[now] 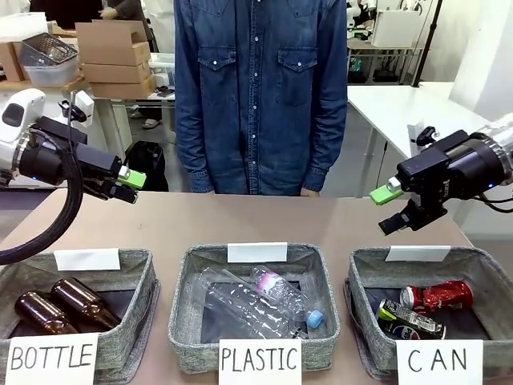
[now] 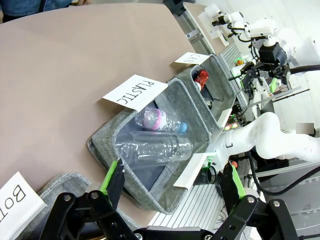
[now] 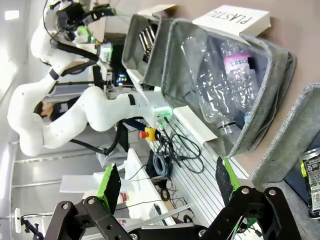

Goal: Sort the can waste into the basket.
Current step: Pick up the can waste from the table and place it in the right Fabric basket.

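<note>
The dented red can (image 1: 438, 295) and the black can with yellow-green markings (image 1: 409, 318) lie side by side inside the grey basket (image 1: 485, 269) labelled "CAN" at the front right. My right gripper (image 1: 389, 208) hovers open above that basket's back left corner, holding nothing. My left gripper (image 1: 127, 186) hangs open and empty over the table at the far left. In the left wrist view the left gripper (image 2: 171, 182) is spread wide, and the red can (image 2: 201, 77) shows in the far basket (image 2: 223, 75). The right wrist view has the right gripper (image 3: 167, 185) open well away from the black can (image 3: 312, 180).
A middle bin (image 1: 186, 277) labelled "PLASTIC" holds clear plastic bottles (image 1: 256, 301). The left bin (image 1: 144, 269) labelled "BOTTLE" holds two brown glass bottles (image 1: 68, 305). A person in a denim shirt (image 1: 260, 88) stands at the table's far edge. Bare brown tabletop (image 1: 256, 220) lies behind the bins.
</note>
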Robot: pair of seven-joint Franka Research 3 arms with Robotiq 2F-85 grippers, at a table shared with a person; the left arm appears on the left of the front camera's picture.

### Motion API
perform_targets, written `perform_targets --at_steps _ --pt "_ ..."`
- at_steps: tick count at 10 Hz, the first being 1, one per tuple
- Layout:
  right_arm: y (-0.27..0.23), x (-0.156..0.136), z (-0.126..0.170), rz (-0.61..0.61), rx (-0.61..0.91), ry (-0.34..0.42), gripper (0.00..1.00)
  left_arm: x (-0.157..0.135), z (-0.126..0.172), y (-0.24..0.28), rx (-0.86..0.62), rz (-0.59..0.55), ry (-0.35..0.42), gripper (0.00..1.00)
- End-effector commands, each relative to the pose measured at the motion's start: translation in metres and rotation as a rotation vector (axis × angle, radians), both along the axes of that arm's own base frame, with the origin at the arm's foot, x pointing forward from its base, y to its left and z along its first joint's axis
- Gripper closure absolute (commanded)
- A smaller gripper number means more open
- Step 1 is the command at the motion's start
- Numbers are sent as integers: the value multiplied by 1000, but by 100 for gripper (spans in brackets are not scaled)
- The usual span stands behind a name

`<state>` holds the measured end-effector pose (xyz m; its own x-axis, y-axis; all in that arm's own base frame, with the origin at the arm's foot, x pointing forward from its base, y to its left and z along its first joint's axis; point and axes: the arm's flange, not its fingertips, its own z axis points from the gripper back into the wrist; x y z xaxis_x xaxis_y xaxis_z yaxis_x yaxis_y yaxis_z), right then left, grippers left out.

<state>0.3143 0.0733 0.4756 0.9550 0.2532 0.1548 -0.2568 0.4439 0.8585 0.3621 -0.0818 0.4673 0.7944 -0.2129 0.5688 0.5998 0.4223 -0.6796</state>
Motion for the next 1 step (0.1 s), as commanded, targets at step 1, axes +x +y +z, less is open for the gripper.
perform_targets --at_steps 1 --pt "-3 1 3 7 -4 -18 0 0 0 -1 -25 -2 -11 0"
